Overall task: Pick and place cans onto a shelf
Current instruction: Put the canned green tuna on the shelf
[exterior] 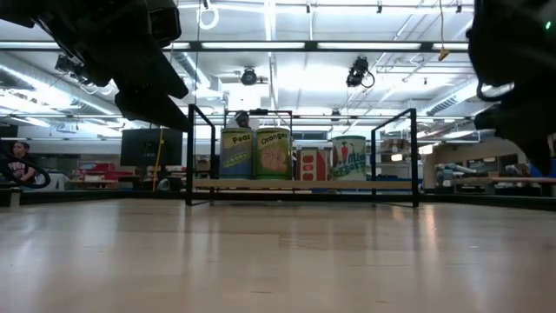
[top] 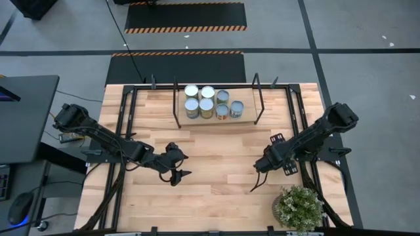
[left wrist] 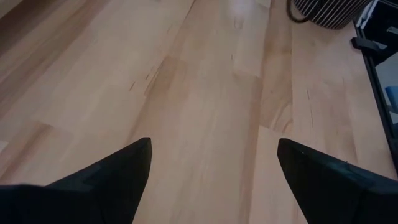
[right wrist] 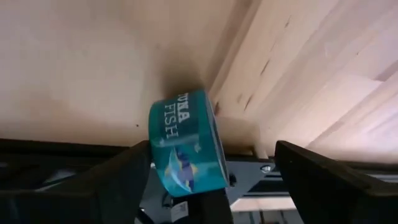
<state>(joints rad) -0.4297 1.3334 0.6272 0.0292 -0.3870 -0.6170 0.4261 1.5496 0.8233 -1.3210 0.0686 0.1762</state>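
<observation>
The shelf point(top: 216, 119) stands at the table's far middle, a light board between black rods. Several cans point(top: 206, 107) stand on it in two rows; the low view shows their labels point(exterior: 273, 154). One teal "Tuna Fish" can point(right wrist: 186, 143) shows between the fingers of my right gripper point(right wrist: 212, 152), close beside one finger point(right wrist: 134, 168). That gripper point(top: 259, 167) is open over the table's right middle, and its body hides the can in the high view. My left gripper point(top: 187, 165) is open and empty over bare wood at the left middle, as its wrist view point(left wrist: 211, 155) shows. My right gripper has the teal can's labelled side point(right wrist: 163, 143) close against one finger, while the other finger point(right wrist: 311, 168) stands well apart from it. I cannot tell whether the near finger touches the can.
A green potted plant point(top: 298, 206) stands at the table's near right corner; its striped pot point(left wrist: 329, 12) shows ahead of my left gripper. Bare wood lies between the two grippers and the shelf point(exterior: 300, 184). Black frame rails point(top: 125, 118) run along the table's sides.
</observation>
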